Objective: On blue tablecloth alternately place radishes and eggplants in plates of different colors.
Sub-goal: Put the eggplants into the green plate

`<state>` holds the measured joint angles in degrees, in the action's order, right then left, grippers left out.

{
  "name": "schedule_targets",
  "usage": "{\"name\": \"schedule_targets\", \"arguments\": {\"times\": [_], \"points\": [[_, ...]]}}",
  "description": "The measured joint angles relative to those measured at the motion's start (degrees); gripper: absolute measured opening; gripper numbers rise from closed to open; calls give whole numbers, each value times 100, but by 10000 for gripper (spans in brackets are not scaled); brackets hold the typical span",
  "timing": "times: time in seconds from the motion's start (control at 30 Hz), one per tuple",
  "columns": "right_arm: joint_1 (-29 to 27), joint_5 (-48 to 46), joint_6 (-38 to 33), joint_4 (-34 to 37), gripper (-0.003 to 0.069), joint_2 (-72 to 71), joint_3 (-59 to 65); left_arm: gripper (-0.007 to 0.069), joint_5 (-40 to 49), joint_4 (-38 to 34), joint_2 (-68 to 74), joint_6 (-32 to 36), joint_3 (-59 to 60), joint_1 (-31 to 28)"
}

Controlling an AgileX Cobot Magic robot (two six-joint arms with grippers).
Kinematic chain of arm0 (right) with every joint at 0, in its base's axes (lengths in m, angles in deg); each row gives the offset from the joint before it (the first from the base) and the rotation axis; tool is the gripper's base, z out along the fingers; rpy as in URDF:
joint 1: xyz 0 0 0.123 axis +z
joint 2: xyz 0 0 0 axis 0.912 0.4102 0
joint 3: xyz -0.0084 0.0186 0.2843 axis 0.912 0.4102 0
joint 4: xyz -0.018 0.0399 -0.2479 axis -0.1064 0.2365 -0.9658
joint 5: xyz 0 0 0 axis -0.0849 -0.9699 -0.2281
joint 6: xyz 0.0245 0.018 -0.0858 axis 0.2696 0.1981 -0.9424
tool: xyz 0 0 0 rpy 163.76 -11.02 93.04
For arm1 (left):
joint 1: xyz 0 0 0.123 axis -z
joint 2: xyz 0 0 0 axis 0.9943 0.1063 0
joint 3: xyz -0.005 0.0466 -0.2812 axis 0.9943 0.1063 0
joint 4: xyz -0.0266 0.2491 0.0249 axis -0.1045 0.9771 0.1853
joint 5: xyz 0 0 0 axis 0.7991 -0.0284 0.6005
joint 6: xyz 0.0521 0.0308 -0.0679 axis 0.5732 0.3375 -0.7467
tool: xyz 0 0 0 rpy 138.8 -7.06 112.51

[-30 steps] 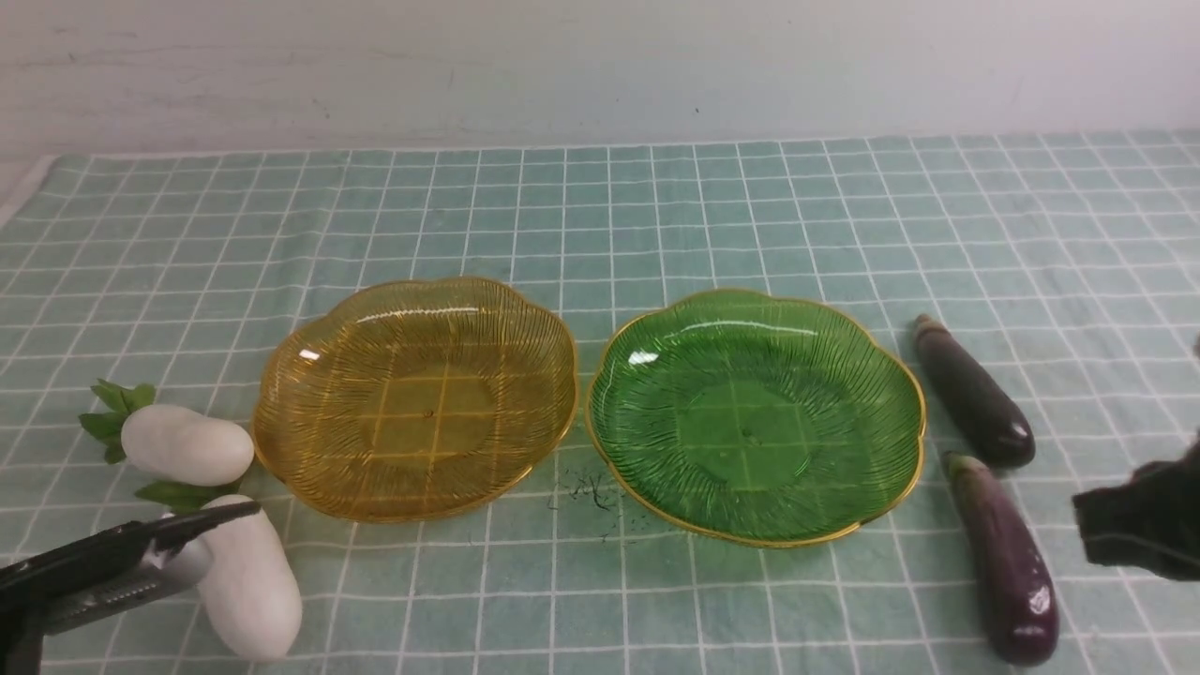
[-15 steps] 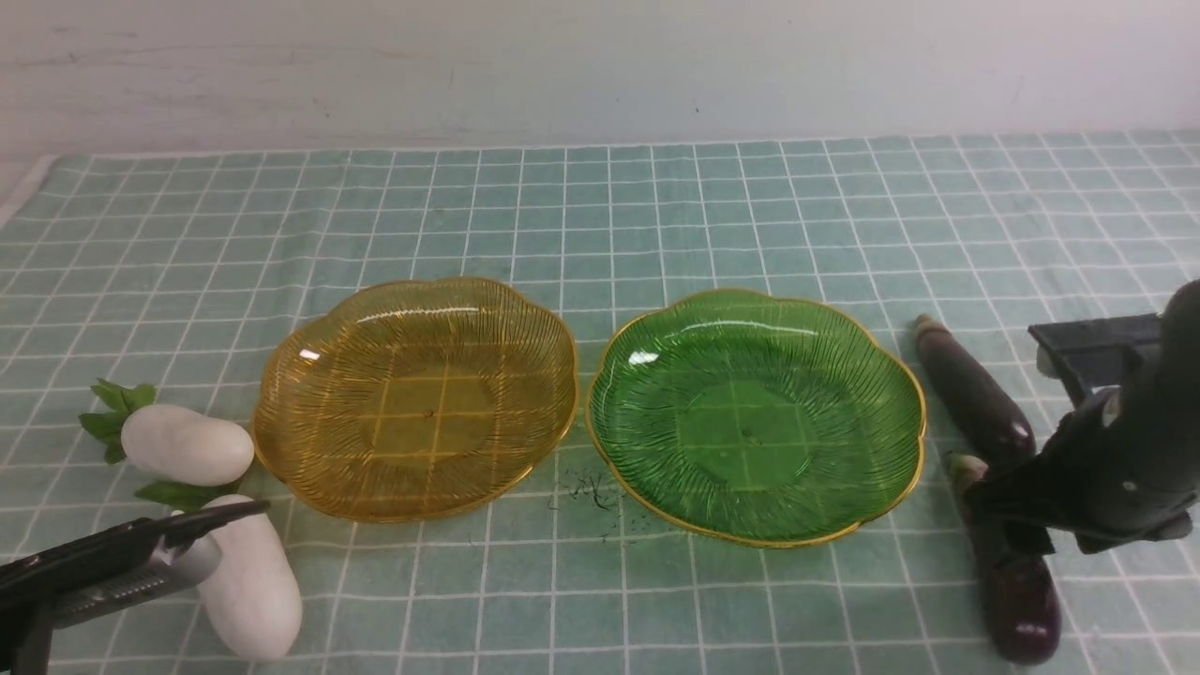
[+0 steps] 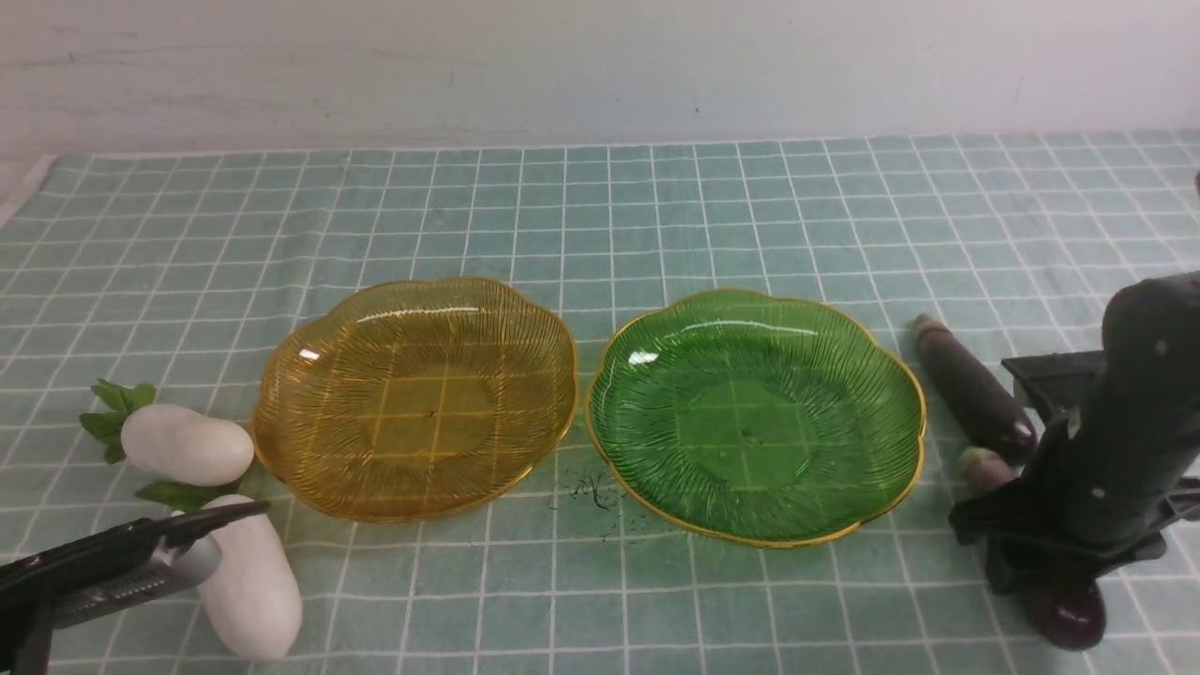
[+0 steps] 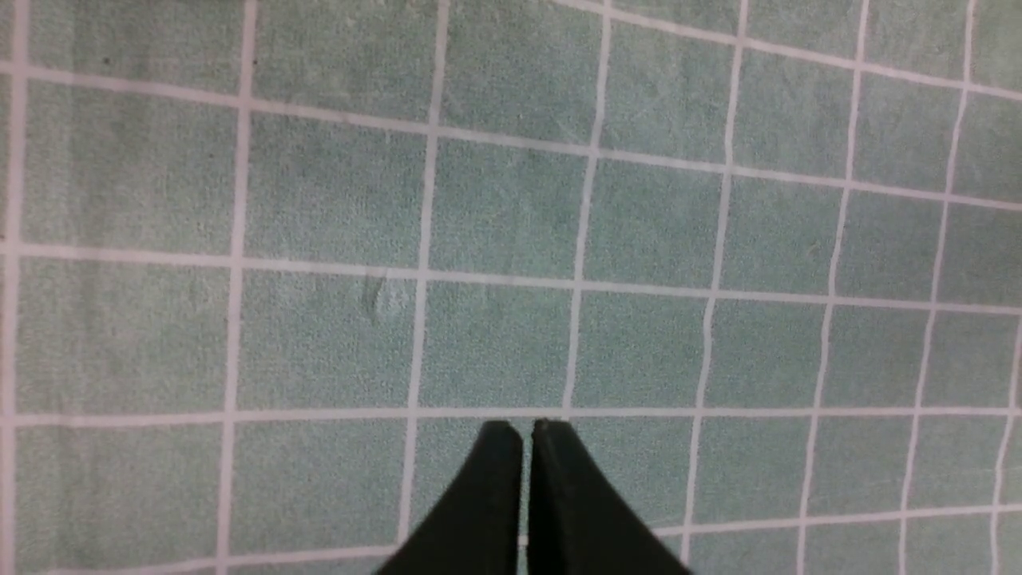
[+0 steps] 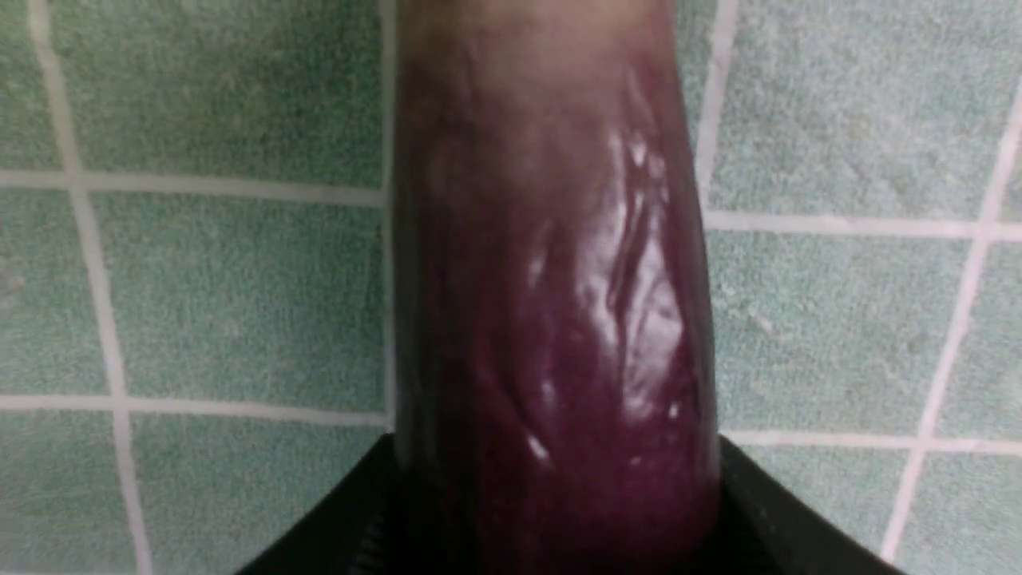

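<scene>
On the blue tablecloth [image 3: 600, 206] the amber plate [image 3: 412, 398] and the green plate [image 3: 755, 417] stand side by side, both empty. Two white radishes [image 3: 187, 445] [image 3: 248, 581] lie left of the amber plate. My left gripper [image 3: 211, 530] is shut and empty, just in front of the near radish; its wrist view shows only the shut gripper [image 4: 525, 427] over cloth. Two eggplants lie right of the green plate. My right gripper [image 3: 1050, 572] is down over the near eggplant [image 3: 1069, 619], its fingers pressed on both sides of this eggplant [image 5: 551, 239], which rests on the cloth. The far eggplant [image 3: 975, 394] lies free.
A white wall runs along the back of the table. A small dark scribble mark [image 3: 591, 492] is on the cloth between the plates' front edges. The cloth's left edge shows at the far left corner [image 3: 28, 187].
My right arm came in from the right and dropped onto the near eggplant, now straddling it; the eggplant has shifted slightly right. The left arm and the radishes have not moved.
</scene>
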<state>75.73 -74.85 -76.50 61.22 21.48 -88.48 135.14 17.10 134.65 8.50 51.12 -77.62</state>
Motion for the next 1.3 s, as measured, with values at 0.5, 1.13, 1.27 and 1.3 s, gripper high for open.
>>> {"name": "schedule_targets", "arguments": {"times": [0.5,1.13,1.27,1.3], "points": [[451,912,-1241,2395,384,-363,-1379,63,114,0,0,8,0,0],[1028,2054,-2379,2469,589,803,-1386,143,114,-6,0,12,0,0],[1014,1714,-2128,2282,634,803,-1605,143,114,-6,0,12,0,0],[950,1447,-1983,2130,640,773,-1827,143,114,-6,0,12,0,0]]}}
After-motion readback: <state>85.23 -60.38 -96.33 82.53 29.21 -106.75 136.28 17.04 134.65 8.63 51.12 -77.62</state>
